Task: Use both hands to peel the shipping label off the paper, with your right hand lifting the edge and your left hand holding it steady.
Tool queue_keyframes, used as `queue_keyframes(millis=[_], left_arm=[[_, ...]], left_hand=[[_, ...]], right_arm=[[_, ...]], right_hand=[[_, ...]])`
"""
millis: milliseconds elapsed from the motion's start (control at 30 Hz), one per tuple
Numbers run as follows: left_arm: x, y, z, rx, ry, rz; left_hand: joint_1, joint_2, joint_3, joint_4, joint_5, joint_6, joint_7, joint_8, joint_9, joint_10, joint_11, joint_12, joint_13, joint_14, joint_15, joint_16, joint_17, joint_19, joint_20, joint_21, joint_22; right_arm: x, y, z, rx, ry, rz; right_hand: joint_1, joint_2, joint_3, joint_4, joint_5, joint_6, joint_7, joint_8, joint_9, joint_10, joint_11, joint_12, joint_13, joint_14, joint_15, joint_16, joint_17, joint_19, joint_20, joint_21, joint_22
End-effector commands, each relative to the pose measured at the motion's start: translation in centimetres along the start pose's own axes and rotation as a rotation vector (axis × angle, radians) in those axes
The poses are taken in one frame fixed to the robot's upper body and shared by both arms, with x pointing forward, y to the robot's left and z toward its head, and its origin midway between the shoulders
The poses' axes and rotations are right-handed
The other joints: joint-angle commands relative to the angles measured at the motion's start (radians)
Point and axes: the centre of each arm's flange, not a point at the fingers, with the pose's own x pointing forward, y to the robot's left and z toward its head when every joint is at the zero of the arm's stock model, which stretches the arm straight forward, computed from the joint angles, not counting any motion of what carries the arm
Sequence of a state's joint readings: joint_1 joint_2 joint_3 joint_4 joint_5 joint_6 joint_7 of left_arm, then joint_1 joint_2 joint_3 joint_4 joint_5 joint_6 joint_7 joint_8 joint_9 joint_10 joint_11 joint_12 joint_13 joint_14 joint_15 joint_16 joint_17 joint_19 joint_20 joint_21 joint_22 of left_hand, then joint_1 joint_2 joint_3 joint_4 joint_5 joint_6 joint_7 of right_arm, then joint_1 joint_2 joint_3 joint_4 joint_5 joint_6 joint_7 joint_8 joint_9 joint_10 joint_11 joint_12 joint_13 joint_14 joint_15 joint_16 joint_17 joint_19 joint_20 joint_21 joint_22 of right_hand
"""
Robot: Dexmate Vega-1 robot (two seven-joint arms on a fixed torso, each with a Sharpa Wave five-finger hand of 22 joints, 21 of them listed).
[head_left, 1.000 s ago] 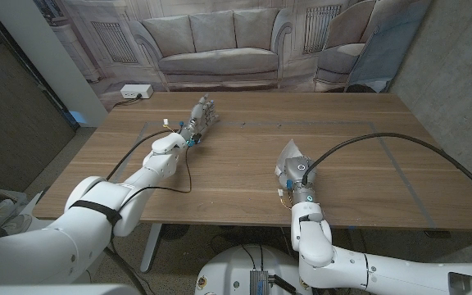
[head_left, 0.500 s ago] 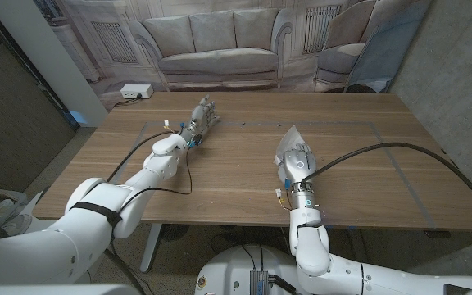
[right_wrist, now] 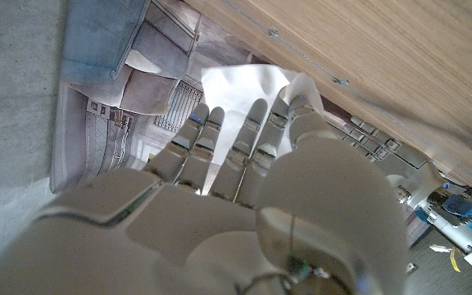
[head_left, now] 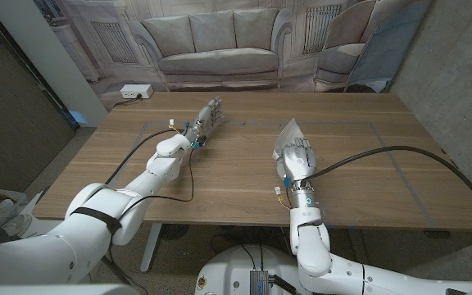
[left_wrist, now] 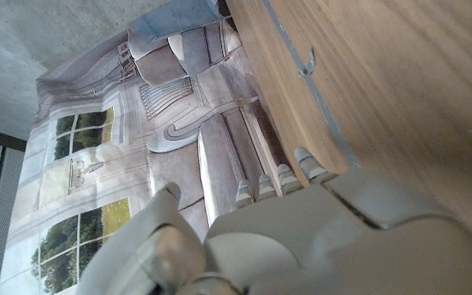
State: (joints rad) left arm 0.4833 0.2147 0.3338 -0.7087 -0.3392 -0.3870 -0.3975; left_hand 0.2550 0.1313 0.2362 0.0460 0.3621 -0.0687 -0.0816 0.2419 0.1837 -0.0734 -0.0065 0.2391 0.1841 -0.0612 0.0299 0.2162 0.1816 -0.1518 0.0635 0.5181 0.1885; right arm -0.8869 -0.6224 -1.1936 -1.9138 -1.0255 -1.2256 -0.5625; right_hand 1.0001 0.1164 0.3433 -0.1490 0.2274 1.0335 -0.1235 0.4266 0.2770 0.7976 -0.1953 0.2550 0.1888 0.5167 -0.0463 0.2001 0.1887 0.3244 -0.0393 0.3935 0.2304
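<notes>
A white sheet of paper [head_left: 286, 133] sticks up from my right hand [head_left: 297, 158], which stands over the table's middle right. In the right wrist view the paper [right_wrist: 244, 84] rises behind that hand's [right_wrist: 244, 188] outstretched fingers, and its edge meets one fingertip. I cannot make out the label on it. My left hand [head_left: 206, 117] is over the far left-middle of the table with its fingers stretched out and nothing in them. It is well apart from the paper. The left wrist view shows its fingertips [left_wrist: 279, 179] past the table's edge.
A white power strip [head_left: 135, 92] lies at the far left corner of the wooden table [head_left: 236, 184]. Thin tape lines [head_left: 342, 124] mark a rectangle on the top. A black cable [head_left: 400, 150] arcs over the right side, and another trails beside my left arm.
My right hand has lifted the paper. My left hand has shifted slightly farther out and to the right.
</notes>
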Motion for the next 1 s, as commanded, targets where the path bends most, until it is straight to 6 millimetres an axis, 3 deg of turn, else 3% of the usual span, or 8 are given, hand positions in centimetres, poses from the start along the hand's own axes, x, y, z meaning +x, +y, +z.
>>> queue_keyframes(millis=[33, 267, 400, 633, 767, 1000], left_arm=[[0.6, -3.5, 3.8, 0.154, -0.075, -0.095], [0.2, -4.9, 5.7, 0.240, -0.122, -0.123], [-0.2, -5.3, 6.3, 0.295, -0.122, -0.146], [-1.1, -5.9, 6.6, 0.327, -0.116, -0.235], [-1.8, -6.1, 7.0, 0.348, -0.117, -0.248], [-2.8, -6.1, 7.2, 0.352, -0.127, -0.280]], left_hand=[[0.069, -0.022, 0.016, -0.044, -0.033, 0.072, 0.010, 0.016, 0.005, 0.062, 0.004, 0.016, 0.007, 0.051, -0.005, 0.015, 0.011, -0.001, 0.027, -0.005, 0.007], [0.134, -0.054, 0.014, -0.090, -0.078, 0.205, 0.035, 0.046, 0.009, 0.185, 0.003, 0.049, 0.019, 0.124, -0.019, 0.047, 0.038, -0.002, 0.042, -0.011, 0.014], [0.173, -0.064, 0.017, -0.115, -0.094, 0.285, 0.030, 0.067, 0.012, 0.239, -0.006, 0.070, 0.032, 0.160, -0.024, 0.069, 0.059, 0.009, 0.052, -0.007, 0.018], [0.230, -0.106, 0.014, -0.161, -0.107, 0.248, 0.010, 0.043, 0.014, 0.209, -0.004, 0.066, 0.047, 0.128, -0.014, 0.060, 0.078, 0.008, 0.060, -0.009, 0.020], [0.245, -0.118, 0.011, -0.171, -0.109, 0.241, 0.005, 0.037, 0.015, 0.190, 0.001, 0.061, 0.051, 0.111, -0.004, 0.056, 0.085, 0.002, 0.065, -0.011, 0.021], [0.285, -0.128, 0.013, -0.189, -0.110, 0.300, -0.053, 0.054, 0.016, 0.181, 0.000, 0.064, 0.061, 0.095, 0.008, 0.055, 0.101, -0.007, 0.072, -0.015, 0.022]], right_arm=[[0.9, -0.1, 0.3, 0.004, -0.024, -0.018], [1.3, 0.0, 0.8, 0.004, -0.028, -0.026], [1.5, 0.0, 0.9, 0.004, -0.029, -0.034], [2.0, 0.2, 0.7, 0.004, -0.014, -0.048], [2.4, 0.2, 0.6, -0.002, -0.009, -0.060], [3.3, -0.1, 0.4, -0.004, -0.004, -0.077]], right_hand=[[0.012, -0.002, -0.005, 0.000, 0.000, 0.004, -0.002, 0.009, 0.007, 0.012, -0.002, -0.002, 0.006, 0.013, -0.188, 0.003, 0.004, 0.011, -0.047, 0.004, 0.003], [0.015, 0.000, -0.007, 0.001, 0.002, 0.006, 0.002, 0.015, 0.012, 0.014, -0.002, -0.004, 0.006, 0.014, -0.189, 0.001, 0.003, 0.011, -0.046, 0.006, 0.003], [0.015, -0.001, -0.011, 0.002, 0.002, 0.003, 0.000, 0.018, 0.016, 0.015, -0.002, -0.005, 0.006, 0.014, -0.187, 0.000, 0.002, 0.009, -0.046, 0.008, 0.004], [0.017, 0.000, -0.012, 0.003, 0.004, 0.002, 0.002, 0.021, 0.020, 0.015, -0.002, -0.007, 0.006, 0.014, -0.187, -0.003, 0.001, 0.009, -0.045, 0.010, 0.004], [0.018, 0.000, -0.013, 0.004, 0.005, 0.002, 0.003, 0.024, 0.022, 0.017, -0.002, -0.008, 0.007, 0.016, -0.186, -0.004, 0.000, 0.009, -0.044, 0.011, 0.004], [0.019, 0.000, -0.015, 0.005, 0.007, 0.000, 0.002, 0.028, 0.027, 0.020, -0.002, -0.009, 0.007, 0.017, -0.187, -0.005, 0.000, 0.009, -0.043, 0.013, 0.004]])
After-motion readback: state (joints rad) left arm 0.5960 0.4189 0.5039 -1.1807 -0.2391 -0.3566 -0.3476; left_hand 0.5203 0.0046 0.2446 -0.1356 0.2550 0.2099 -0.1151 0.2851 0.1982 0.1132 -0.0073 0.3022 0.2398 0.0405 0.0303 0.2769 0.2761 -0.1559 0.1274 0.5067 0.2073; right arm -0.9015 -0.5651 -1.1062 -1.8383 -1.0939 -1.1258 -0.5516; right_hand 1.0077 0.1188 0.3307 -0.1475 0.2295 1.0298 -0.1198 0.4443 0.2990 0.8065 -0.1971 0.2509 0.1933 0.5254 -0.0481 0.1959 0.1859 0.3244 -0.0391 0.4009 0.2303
